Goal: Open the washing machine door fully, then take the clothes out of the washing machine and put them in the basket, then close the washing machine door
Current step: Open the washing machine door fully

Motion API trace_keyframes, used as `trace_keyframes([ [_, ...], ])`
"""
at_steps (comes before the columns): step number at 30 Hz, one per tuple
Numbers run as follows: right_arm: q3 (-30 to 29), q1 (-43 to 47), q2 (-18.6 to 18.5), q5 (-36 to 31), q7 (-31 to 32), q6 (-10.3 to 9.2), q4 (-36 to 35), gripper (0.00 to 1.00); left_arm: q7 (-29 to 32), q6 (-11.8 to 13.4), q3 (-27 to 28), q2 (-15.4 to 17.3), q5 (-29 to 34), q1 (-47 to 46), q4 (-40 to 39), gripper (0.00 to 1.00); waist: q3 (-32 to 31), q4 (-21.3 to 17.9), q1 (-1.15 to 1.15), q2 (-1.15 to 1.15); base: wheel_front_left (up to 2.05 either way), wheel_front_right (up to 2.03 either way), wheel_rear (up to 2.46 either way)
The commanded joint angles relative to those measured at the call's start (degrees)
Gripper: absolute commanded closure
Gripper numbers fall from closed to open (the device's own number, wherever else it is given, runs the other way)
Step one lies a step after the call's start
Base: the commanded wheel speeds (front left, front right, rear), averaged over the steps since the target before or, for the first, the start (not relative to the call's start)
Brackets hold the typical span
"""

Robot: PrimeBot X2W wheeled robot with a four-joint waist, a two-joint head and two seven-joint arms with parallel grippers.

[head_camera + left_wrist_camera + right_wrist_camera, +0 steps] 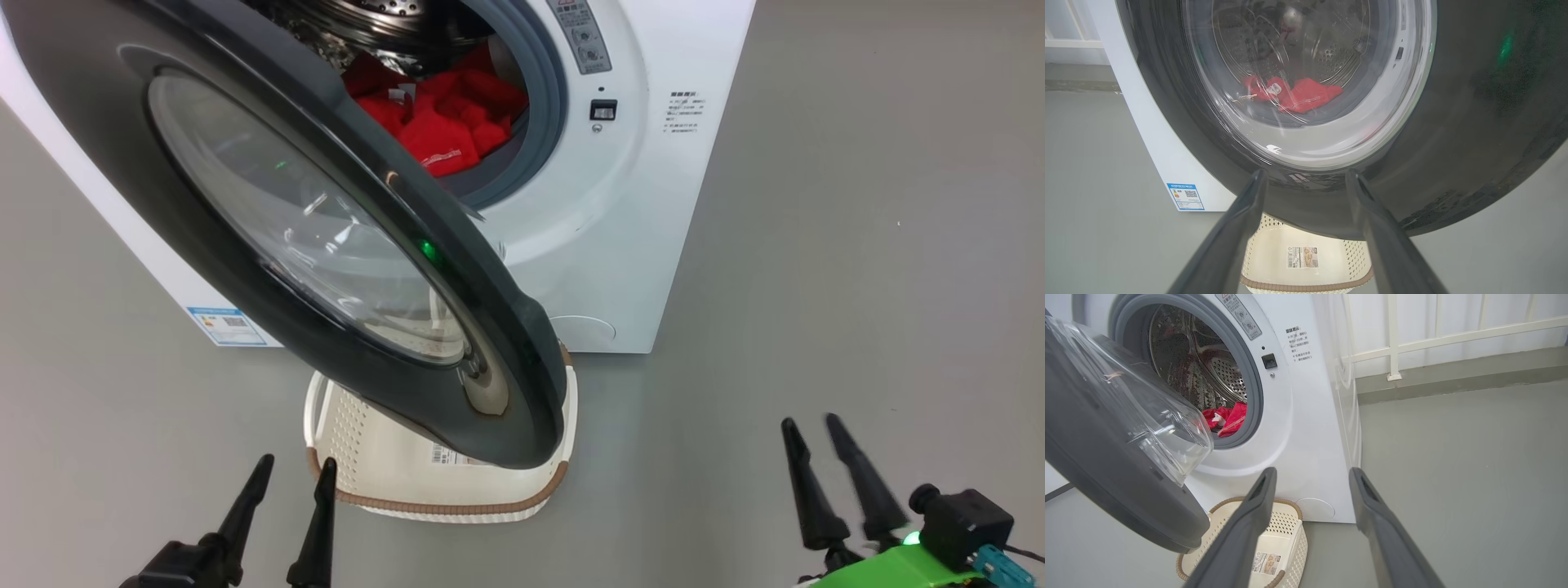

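Observation:
The washing machine door (326,245) stands partly open, its black rim and glass bowl (1139,416) swung out over the basket (392,465). Red clothes (441,114) lie in the steel drum of the white washing machine (653,212); through the door glass the clothes (1298,94) also show. The cream basket (1306,261) sits on the floor under the door's lower edge, with nothing in it but a paper label. My left gripper (295,467) is open, low at the left, just short of the door. My right gripper (812,425) is open at the lower right, holding nothing.
Grey floor (857,286) stretches wide to the right of the machine. A white railing (1453,335) and a low kerb run behind it. A blue sticker (229,327) marks the machine's lower left corner.

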Motion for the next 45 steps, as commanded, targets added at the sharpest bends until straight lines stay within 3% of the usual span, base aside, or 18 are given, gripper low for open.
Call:
trace_keyframes([
  [1,2.47,-2.51,-0.75,1.32,-0.53,0.39,-2.61,1.00,-0.71,-0.31,1.78,0.57,0.14,-1.62,-1.49,0.00,0.00,0.18,0.00,0.00,0.00,0.00,0.00],
  [13,9.12,-11.73,-0.74,28.16,-0.53,0.39,-7.37,1.00,-0.71,-0.31,1.07,0.17,0.05,-1.95,-1.28,0.00,-0.02,1.67,0.00,0.00,0.00,0.00,0.00],
  [19,16.64,-17.98,-2.24,49.84,-0.07,0.39,-4.60,1.00,-0.71,-0.31,0.34,-0.07,-0.10,-2.05,-1.03,0.00,0.00,2.86,0.00,0.00,0.00,0.00,0.00],
  [26,20.11,-23.79,-5.72,68.85,11.78,0.39,-3.52,1.00,-0.71,-0.31,-0.73,-0.07,-0.45,-2.24,-0.96,0.00,0.47,4.28,0.00,0.00,0.00,0.00,0.00],
  [31,18.05,-25.52,-6.17,76.45,22.97,0.39,-1.57,1.00,-0.71,-0.31,-1.46,0.03,-0.70,-2.45,-0.82,0.00,0.80,5.23,0.00,0.00,0.00,0.00,0.00],
  [39,15.32,-26.97,-5.43,80.44,40.15,0.39,2.93,1.00,-0.71,-0.31,-2.54,0.32,-1.00,-2.46,-0.52,0.00,0.59,6.58,0.00,0.00,0.00,0.00,0.00],
  [45,13.84,-27.45,-4.13,79.90,46.27,0.39,4.64,1.00,-0.71,-0.31,-3.15,0.25,-1.05,-2.45,-0.43,0.00,0.62,7.44,0.00,0.00,0.00,0.00,0.00],
])
